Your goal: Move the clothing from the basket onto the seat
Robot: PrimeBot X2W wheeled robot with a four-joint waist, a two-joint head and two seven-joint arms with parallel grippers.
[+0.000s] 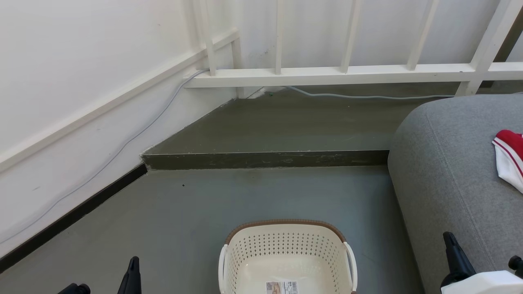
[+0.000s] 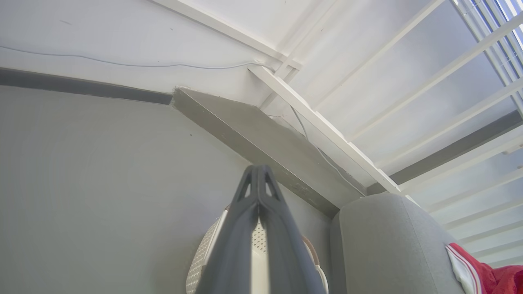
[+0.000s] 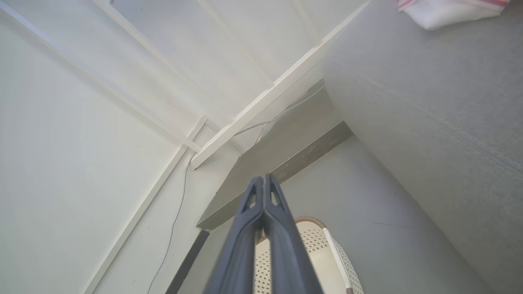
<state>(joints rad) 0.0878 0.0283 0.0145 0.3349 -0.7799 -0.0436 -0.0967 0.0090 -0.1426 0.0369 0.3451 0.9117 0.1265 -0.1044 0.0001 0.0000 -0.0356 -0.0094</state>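
Grey seat (image 1: 449, 171) edge runs close by the right gripper (image 3: 263, 179). Red/white clothing (image 1: 508, 159) lies on it, beyond and R of those tips. On the floor (image 1: 184, 212) btwn both grippers stands the basket (image 1: 286, 249), apart from the seat. Ahead of the left gripper (image 2: 258, 171): bare floor up to a step (image 1: 265, 160), wall (image 1: 61, 102) to its L. Wrist views: each pair of fingers pressed together, holding nothing. Head view adds the label (image 1: 282, 287) inside the basket.

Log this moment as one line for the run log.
clothing on seat | basket: no clothing in visible part | left gripper: shut, empty | right gripper: shut, empty
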